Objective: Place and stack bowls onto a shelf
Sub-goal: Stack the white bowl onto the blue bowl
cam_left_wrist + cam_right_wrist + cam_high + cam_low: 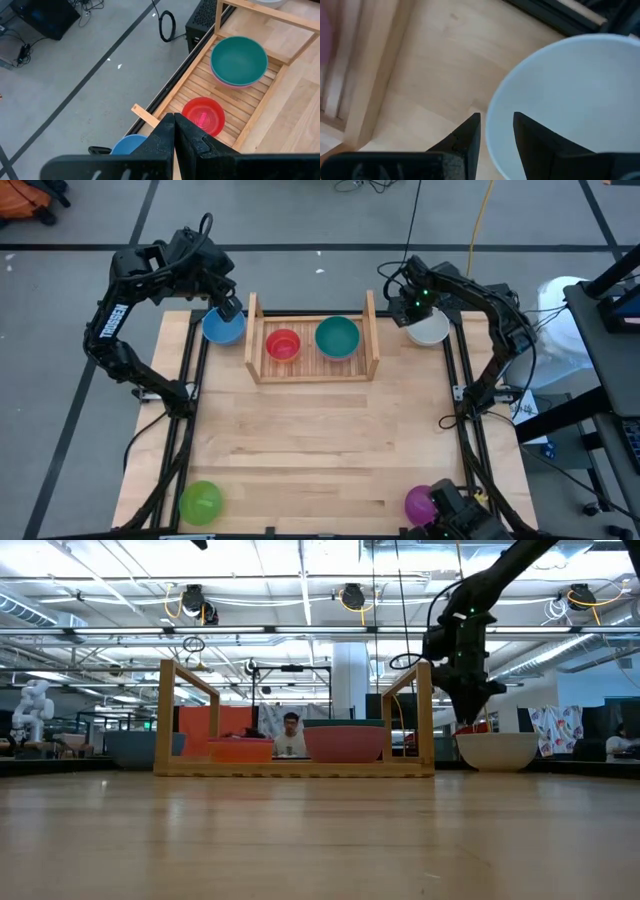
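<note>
The light-wood shelf stands at the table's far middle. On its slats sit a red bowl and a teal bowl, which is nested in a pink one. A blue bowl rests on the table left of the shelf. My left gripper hangs shut and empty above it. A white bowl rests on the table right of the shelf. My right gripper is open and points down. One finger stands outside the white bowl's rim on the shelf side and one stands inside it, with gaps showing.
A green bowl sits at the near left corner of the table and a purple bowl at the near right. The middle of the wooden tabletop is bare. A person sits in the room beyond the shelf.
</note>
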You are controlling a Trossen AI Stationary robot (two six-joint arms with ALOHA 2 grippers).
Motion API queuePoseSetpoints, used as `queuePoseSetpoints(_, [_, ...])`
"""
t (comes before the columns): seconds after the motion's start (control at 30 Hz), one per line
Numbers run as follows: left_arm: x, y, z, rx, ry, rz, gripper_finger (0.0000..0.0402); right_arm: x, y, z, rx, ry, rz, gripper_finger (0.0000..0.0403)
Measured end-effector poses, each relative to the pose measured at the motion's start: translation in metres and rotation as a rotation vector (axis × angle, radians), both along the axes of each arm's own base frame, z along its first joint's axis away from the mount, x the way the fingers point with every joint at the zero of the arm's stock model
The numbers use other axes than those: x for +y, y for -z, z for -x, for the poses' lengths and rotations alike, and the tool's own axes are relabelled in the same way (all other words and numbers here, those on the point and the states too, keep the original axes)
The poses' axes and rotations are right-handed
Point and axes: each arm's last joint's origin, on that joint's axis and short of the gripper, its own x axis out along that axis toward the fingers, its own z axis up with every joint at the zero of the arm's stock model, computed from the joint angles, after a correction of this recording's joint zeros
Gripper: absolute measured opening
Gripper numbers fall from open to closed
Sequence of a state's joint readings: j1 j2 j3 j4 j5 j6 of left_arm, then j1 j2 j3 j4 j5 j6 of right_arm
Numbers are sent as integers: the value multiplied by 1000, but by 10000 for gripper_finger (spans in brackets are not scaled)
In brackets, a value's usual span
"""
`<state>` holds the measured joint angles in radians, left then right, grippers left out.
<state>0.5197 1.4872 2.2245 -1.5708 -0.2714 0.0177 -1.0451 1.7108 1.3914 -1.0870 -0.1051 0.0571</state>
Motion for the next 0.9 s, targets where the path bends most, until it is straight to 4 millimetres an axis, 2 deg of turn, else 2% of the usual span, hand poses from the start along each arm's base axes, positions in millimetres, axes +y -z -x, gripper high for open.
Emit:
queuePoseSetpoints(0.77, [0, 0, 0, 1, 1, 0, 8, -12, 31, -8, 60, -37, -46, 112])
queuePoseSetpoints(0.9, [0, 0, 0, 1, 0, 0, 8, -14, 36, -10, 63, -47, -52, 99])
